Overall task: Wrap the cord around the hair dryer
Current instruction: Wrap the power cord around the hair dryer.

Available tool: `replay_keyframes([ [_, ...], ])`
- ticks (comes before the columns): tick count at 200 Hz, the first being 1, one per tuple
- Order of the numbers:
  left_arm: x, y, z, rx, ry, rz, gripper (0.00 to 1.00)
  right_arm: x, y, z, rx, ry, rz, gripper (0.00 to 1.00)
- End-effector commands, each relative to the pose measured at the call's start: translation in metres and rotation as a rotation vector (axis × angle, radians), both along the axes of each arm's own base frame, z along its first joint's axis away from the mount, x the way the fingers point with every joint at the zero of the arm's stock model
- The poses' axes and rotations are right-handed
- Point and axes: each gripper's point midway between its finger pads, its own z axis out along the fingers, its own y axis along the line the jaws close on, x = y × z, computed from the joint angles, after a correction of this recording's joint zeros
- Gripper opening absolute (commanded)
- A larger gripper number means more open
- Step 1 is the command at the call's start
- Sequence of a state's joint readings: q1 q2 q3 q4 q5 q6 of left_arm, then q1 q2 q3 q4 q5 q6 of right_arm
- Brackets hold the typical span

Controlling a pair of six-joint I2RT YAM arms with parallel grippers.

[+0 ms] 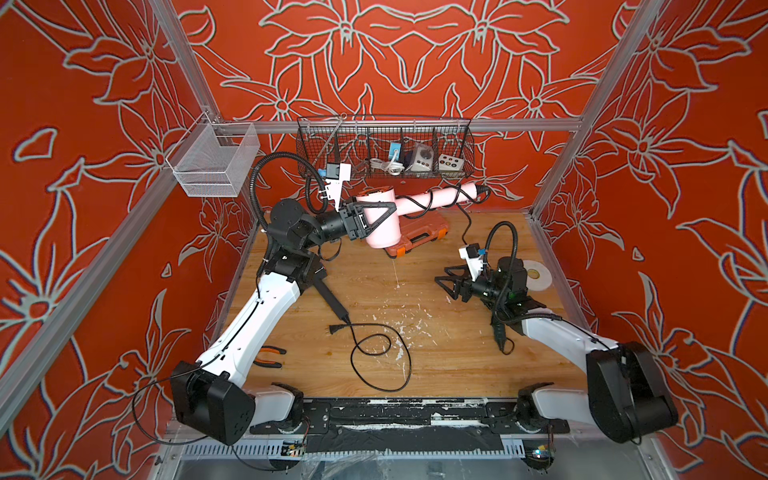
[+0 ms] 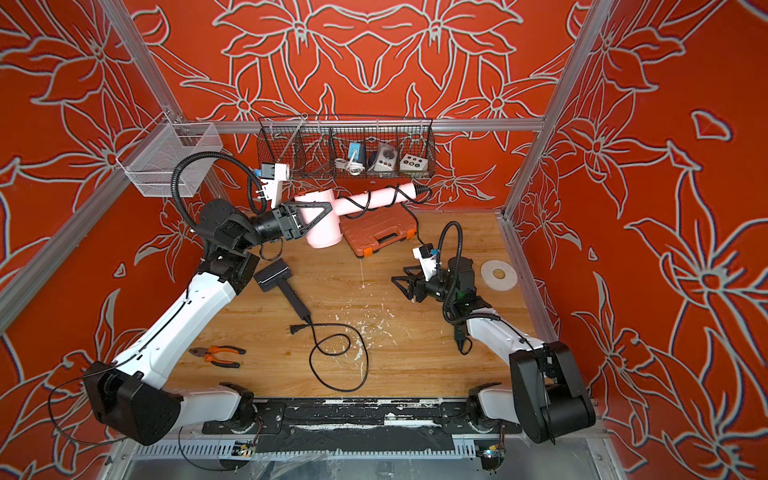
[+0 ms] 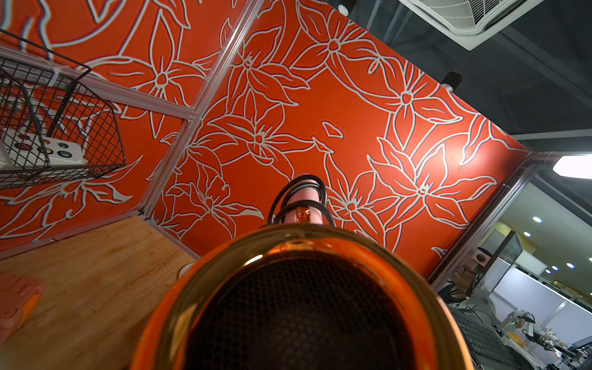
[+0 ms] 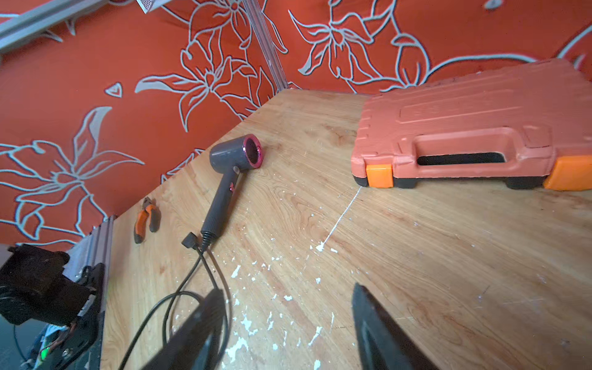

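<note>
The wrapping is partway done. The left gripper (image 1: 384, 212) holds the pink hair dryer (image 1: 380, 232) up off the surface (image 1: 436, 353) at the back of the cell, above the orange tool case (image 1: 424, 232). Its jaws are clamped across the barrel, and the handle points toward the right wall. The cord (image 1: 430, 199) already makes a few loose spiral turns along that handle, and the left wrist view shows the same coils (image 3: 301, 192). From the handle's end the rest of the cord hangs down to the right of the case and runs toward the right arm, where I lose sight of it. The right gripper (image 4: 286, 288) hovers low over the surface, well apart from the dryer. Its jaws stand apart with nothing between them. My judgement is that the next move calls for the right arm to reach back and pinch the slack cord just beyond the handle's end. It would then carry the cord round the handle while the left arm keeps the dryer steady, so that the turns on the handle do not slip. By count there are two hair dryers, the second a grey hair dryer (image 4: 230, 157) lying flat with its own loose cord (image 1: 380, 361). There is also one tool case, one pair of pliers (image 2: 220, 355) and one tape roll (image 2: 498, 274). Two wire baskets hang on the frame, one black basket (image 1: 415, 120) and one pale basket (image 1: 216, 166).
</note>
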State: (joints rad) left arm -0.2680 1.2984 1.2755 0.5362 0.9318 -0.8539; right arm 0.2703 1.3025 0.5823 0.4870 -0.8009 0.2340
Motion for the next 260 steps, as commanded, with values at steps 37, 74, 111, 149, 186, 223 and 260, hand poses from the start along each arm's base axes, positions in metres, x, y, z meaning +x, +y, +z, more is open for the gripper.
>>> replay_keyframes([
  [37, -0.025, 0.011, 0.052, -0.074, -0.149, 0.017, 0.0, 0.023, -0.002, 0.026, -0.018, -0.116, -0.034, 0.59],
  [74, -0.025, 0.011, 0.054, -0.071, -0.153, 0.021, 0.0, 0.024, 0.008, 0.038, 0.025, -0.115, 0.031, 0.63],
  [111, -0.023, 0.011, 0.055, -0.072, -0.151, 0.023, 0.0, 0.018, 0.027, 0.041, 0.089, -0.106, 0.129, 0.66],
  [149, -0.024, 0.012, 0.057, -0.07, -0.156, 0.027, 0.0, 0.003, 0.059, 0.036, 0.151, -0.058, 0.267, 0.66],
  [186, -0.025, 0.012, 0.057, -0.067, -0.157, 0.028, 0.0, -0.001, 0.06, 0.019, 0.211, 0.007, 0.26, 0.19],
  [223, -0.025, 0.012, 0.057, -0.063, -0.159, 0.031, 0.0, -0.004, 0.056, 0.013, 0.201, 0.022, 0.238, 0.13],
  [260, -0.024, 0.012, 0.057, -0.067, -0.158, 0.031, 0.0, -0.005, 0.057, 0.013, 0.192, 0.032, 0.243, 0.37],
])
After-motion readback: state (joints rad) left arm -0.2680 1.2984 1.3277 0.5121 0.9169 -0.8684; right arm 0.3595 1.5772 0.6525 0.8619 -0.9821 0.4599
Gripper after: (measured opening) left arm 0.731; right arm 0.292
